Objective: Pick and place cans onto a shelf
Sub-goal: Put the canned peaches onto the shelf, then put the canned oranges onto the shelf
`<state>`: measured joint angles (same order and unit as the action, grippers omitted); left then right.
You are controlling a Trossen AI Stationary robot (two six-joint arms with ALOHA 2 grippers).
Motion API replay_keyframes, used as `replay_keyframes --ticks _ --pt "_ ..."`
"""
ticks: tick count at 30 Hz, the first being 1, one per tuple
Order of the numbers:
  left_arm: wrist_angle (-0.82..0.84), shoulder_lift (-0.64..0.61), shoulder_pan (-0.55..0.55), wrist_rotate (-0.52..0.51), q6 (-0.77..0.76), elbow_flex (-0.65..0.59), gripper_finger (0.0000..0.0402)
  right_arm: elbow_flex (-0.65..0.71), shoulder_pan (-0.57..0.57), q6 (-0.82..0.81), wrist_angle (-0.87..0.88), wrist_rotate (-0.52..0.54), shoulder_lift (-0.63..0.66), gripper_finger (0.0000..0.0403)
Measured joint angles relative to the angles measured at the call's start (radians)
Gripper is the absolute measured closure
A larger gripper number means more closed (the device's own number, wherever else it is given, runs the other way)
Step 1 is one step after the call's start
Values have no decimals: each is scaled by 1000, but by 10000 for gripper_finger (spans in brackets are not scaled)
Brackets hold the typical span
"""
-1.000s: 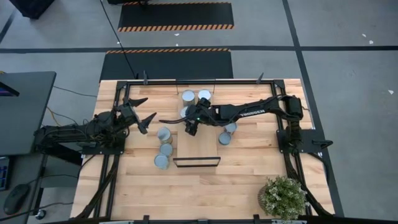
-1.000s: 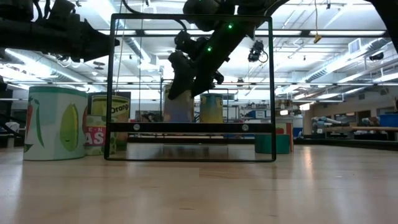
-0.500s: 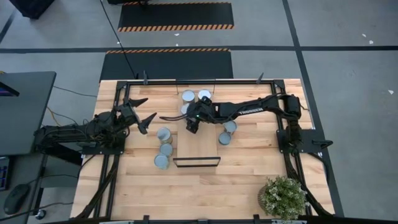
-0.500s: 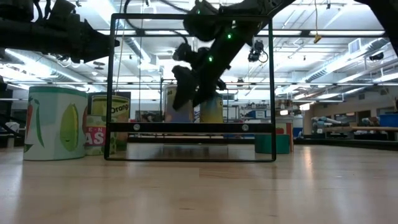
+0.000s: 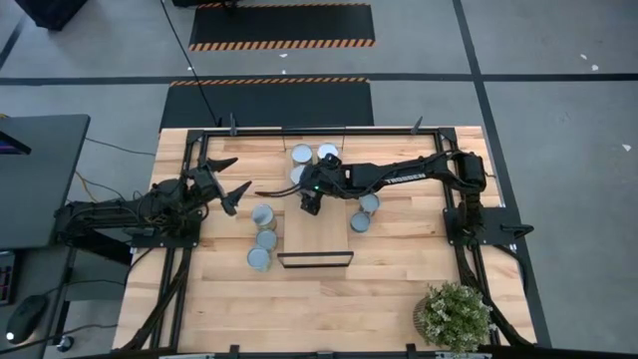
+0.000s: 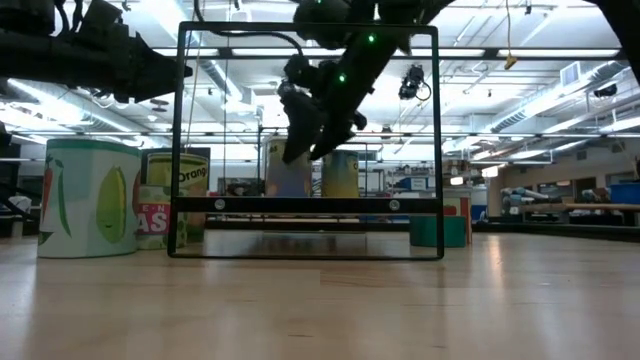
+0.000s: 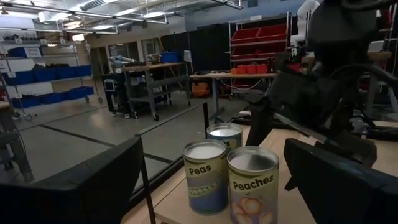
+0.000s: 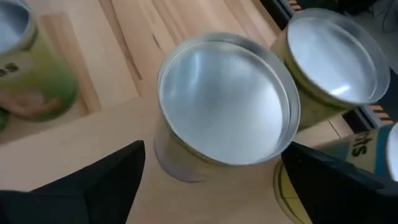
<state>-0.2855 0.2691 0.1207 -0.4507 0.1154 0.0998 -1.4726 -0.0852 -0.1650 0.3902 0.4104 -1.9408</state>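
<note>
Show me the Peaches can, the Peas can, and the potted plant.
Peaches can (image 7: pixel 253 185): left wrist view, on its label.
Peas can (image 7: pixel 206 178): left wrist view, on its label.
Potted plant (image 5: pixel 454 315): high view, on its foliage.

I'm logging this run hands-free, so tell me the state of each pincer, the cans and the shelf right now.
right pincer: open, poised over one can.
left pincer: open, empty, at the left of the table.
can below the right pincer: upright, not gripped.
other cans: upright, untouched.
shelf: lying flat, near half bare.
</note>
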Motion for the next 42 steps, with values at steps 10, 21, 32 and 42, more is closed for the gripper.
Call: replay_keyframes --ticks 10,21,32,42 --pt "25 0 0 25 -27 0 6 -161 74 60 152 23 3 18" --pt "83 0 -1 139 -103 0 6 -237 135 268 97 -115 -2 19" --pt "331 18 -20 200 -247 115 15 -234 107 345 135 -135 -2 19" --pt "581 160 -127 298 -357 215 25 -235 109 356 239 -116 87 19"
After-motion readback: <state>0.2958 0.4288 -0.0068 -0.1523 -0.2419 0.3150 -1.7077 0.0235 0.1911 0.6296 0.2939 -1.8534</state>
